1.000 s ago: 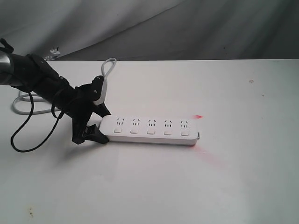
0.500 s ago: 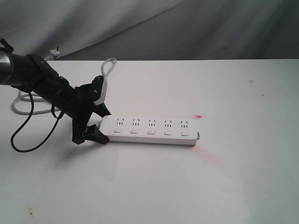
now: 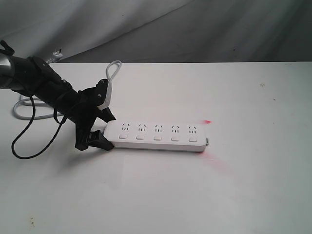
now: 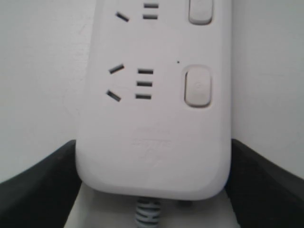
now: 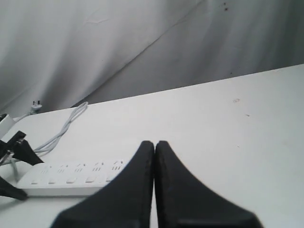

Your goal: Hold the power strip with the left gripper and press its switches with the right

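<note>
Power strip: lay flat on bench, frame centre; L gripper fingers clamped its cord end, centre-left. R gripper fingers clenched, empty, away from switches. Step wanted closed tip lowered square onto each

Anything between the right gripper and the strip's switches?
Nothing visible. In the right wrist view, only bare table lies between the shut right gripper and the power strip. The switches face up, uncovered. The left gripper sits only at the cord end.
</note>
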Controlling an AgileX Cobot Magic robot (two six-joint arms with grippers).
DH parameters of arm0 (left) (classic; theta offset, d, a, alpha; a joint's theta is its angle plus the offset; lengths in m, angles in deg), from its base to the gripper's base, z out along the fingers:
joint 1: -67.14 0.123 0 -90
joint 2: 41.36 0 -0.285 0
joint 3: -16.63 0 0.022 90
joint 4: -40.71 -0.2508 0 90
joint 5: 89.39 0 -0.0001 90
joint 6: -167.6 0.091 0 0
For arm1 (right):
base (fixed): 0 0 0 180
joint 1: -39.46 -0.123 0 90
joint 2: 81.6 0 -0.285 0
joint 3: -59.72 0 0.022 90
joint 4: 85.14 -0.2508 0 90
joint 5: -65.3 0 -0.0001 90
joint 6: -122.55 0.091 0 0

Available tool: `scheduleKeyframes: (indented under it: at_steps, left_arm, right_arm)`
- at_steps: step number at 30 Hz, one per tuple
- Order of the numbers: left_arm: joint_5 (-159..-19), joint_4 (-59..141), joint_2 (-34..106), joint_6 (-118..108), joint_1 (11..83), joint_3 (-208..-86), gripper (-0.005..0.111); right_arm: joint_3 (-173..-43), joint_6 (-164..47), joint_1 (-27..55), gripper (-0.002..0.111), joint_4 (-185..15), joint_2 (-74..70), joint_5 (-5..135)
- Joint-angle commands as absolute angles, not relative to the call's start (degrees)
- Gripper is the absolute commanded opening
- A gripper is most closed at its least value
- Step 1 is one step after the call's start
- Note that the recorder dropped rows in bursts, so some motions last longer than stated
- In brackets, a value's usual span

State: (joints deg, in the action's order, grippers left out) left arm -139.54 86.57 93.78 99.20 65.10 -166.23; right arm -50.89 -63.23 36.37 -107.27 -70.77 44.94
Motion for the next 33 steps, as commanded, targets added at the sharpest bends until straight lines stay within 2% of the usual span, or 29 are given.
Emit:
scheduleKeyframes:
  at_steps: [1,13,20,28,33]
  left_arm:
    - [-140.6,87.3,94.0,99.0,64.8,-166.4,0.054]
    - [-140.6,87.3,94.0,99.0,64.8,-166.4,0.054]
    - [-140.6,87.3,94.0,99.0,64.8,-166.4,0.054]
    - [-140.6,87.3,94.0,99.0,64.8,-166.4,0.054]
    - [-140.6,87.3,94.0,99.0,64.8,-166.4,0.054]
  right_arm:
    - [-59.8,-63.2,36.8,0.0,-102.6,-65.2,40.5]
    - [-81.7,-62.6,36.6,0.0,-99.3,-36.9,40.6]
    - [-88.2,-61.8,35.8,0.0,-96.4,-25.2,40.6]
    - [-88.6,-63.7,22.5,0.0,-94.1,-15.2,40.1]
    - [-93.0,-79.4,16.3,0.0,-100.9,-7.2,32.1]
